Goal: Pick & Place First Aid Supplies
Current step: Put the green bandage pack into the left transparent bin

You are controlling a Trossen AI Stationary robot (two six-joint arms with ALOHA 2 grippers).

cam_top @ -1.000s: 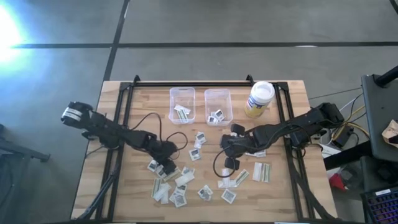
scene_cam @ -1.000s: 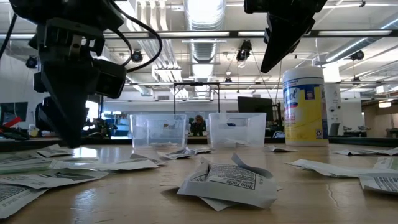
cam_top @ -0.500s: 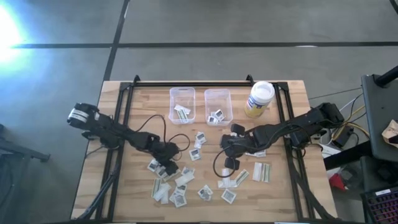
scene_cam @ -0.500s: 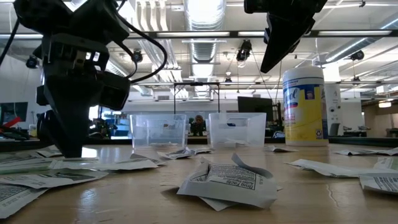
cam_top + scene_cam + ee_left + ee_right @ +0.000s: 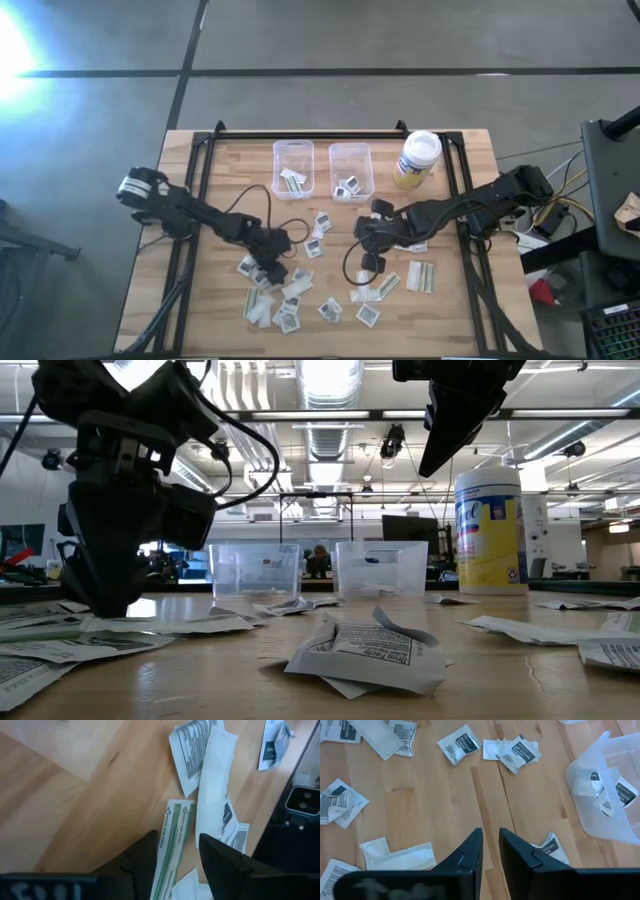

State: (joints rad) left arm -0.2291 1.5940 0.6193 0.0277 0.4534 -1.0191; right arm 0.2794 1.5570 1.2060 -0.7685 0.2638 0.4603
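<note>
First aid supplies, small white square packets and long pale strips (image 5: pixel 300 298), lie scattered flat on the wooden table, and a few lie in the two clear bins (image 5: pixel 293 168) (image 5: pixel 351 170). My left gripper (image 5: pixel 272 272) is low over the near-left cluster, slanting down and open. In its wrist view a long green-printed strip (image 5: pixel 172 837) lies on the wood between its fingers (image 5: pixel 179 842). I cannot tell whether they touch it. My right gripper (image 5: pixel 368 263) hangs high above the table's middle. Its fingers (image 5: pixel 491 837) stand a narrow gap apart with nothing between them.
A yellowish jar with a white lid (image 5: pixel 417 158) stands at the far right beside the bins. A crumpled square packet (image 5: pixel 365 650) lies near the table's front edge. More packets lie right of the centre (image 5: pixel 420 275). A black frame rail (image 5: pixel 310 134) runs along the far edge.
My left gripper has sunk toward the packets on the near left, tipping a little steeper and edging toward the table's near edge. It stays open. The right arm and the packets have kept still.
</note>
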